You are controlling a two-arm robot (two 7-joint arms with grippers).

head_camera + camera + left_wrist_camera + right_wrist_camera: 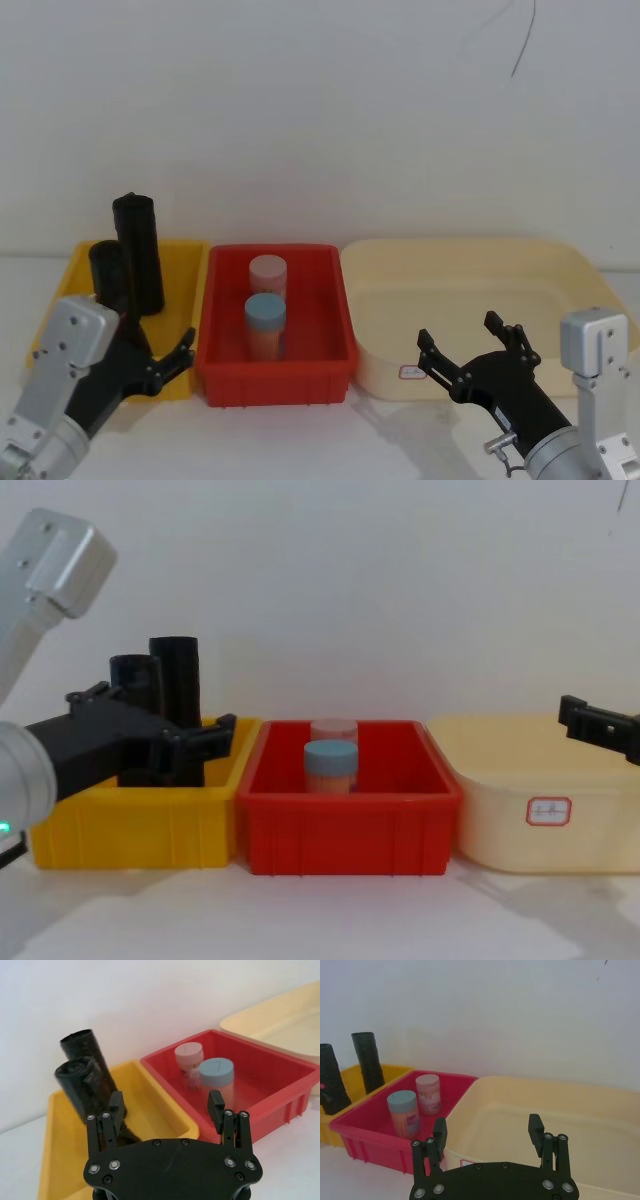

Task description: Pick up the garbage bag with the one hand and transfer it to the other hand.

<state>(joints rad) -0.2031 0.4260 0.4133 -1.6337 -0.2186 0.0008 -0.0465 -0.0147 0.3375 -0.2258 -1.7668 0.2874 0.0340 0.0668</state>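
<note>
My left fingers [116, 1105] are open and empty by the yellow plastic bin [60, 1160], where the short glossy black garbage bag roll [80, 1085] stands. Right fingers [536, 1132] open too, near the cream plastic tub [580, 1105].

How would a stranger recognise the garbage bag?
Of three bins in a row, take the yellow bin at the robot's left. Inside, beside a taller black roll, the garbage bag is the shorter roll, nearer the robot, with a small red label.
</note>
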